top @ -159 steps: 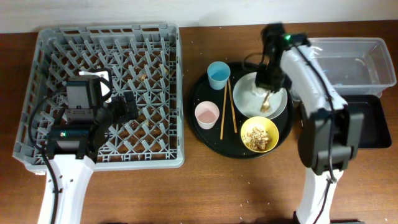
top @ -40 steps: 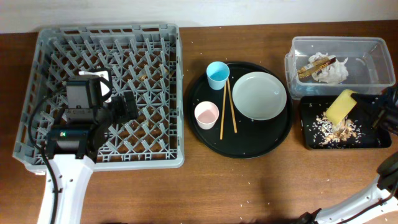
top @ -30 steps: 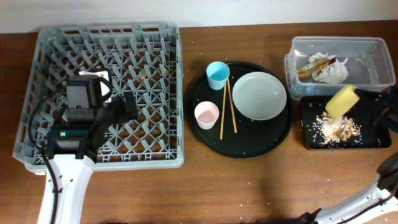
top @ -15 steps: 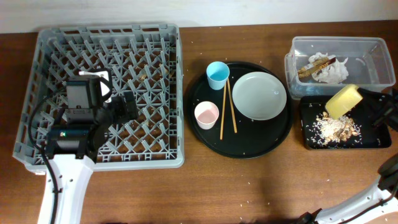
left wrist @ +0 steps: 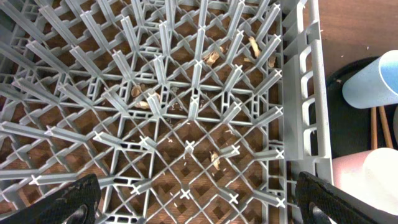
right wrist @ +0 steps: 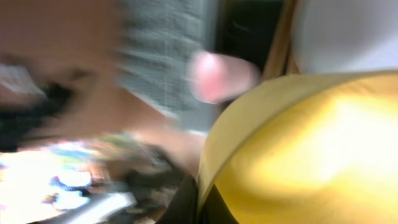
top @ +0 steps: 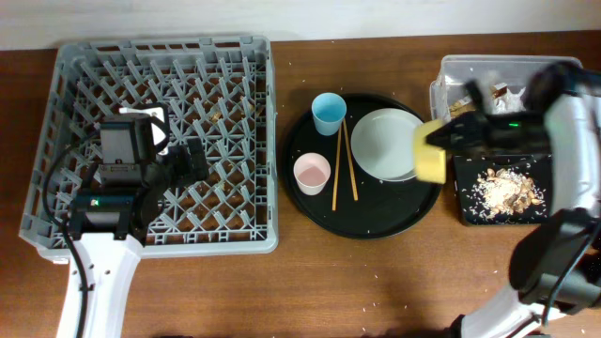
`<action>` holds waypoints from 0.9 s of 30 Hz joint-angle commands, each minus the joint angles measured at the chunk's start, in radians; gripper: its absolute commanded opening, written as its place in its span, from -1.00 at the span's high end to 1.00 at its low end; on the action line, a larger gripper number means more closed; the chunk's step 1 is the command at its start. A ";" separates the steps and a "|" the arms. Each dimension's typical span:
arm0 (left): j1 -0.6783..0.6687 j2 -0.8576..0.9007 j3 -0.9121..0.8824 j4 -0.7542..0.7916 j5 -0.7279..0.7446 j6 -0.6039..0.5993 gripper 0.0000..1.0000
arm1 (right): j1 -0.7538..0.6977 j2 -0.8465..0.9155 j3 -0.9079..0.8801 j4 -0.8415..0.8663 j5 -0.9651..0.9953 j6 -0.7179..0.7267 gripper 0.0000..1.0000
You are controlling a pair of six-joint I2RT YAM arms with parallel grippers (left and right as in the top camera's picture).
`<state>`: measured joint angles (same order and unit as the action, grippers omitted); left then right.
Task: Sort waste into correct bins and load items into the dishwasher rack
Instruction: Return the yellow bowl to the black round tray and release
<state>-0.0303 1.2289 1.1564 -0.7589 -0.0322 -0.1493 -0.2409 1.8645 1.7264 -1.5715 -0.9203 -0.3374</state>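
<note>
My right gripper point(top: 449, 141) is shut on the rim of the yellow bowl point(top: 433, 153) and holds it tilted above the right edge of the white plate point(top: 387, 143). The bowl fills the lower right of the blurred right wrist view point(right wrist: 311, 149). Beige food scraps point(top: 507, 191) lie in the shallow black tray point(top: 563, 208). Napkins and a gold-brown wrapper point(top: 498, 92) lie in the clear tub point(top: 451, 68), partly hidden by the arm. The blue cup point(top: 330, 114), pink cup point(top: 312, 173) and chopsticks point(top: 344, 164) sit on the round tray. My left gripper point(left wrist: 199, 199) is open over the grey rack point(top: 254, 141).
The large round black tray point(top: 310, 211) lies between the rack and the bins. Crumbs lie in the rack's lattice point(left wrist: 211, 158). The right arm spans the clear tub and black tray.
My right gripper has swung left with the yellow bowl, from over the black tray to over the plate's right edge. The left arm has not moved.
</note>
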 commanded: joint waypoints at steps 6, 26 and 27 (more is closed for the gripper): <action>0.007 0.001 0.014 0.001 0.011 0.016 -0.99 | 0.529 -0.018 -0.024 0.081 0.779 0.533 0.92; 0.007 0.001 0.014 0.001 0.011 0.016 -0.99 | 0.645 -0.018 -0.372 0.452 0.775 0.631 0.36; 0.007 0.001 0.014 0.001 0.011 0.016 -0.99 | 0.646 -0.018 -0.372 0.456 0.775 0.631 0.21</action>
<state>-0.0303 1.2289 1.1568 -0.7597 -0.0322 -0.1493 0.3939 1.8603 1.3605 -1.1206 -0.1539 0.2863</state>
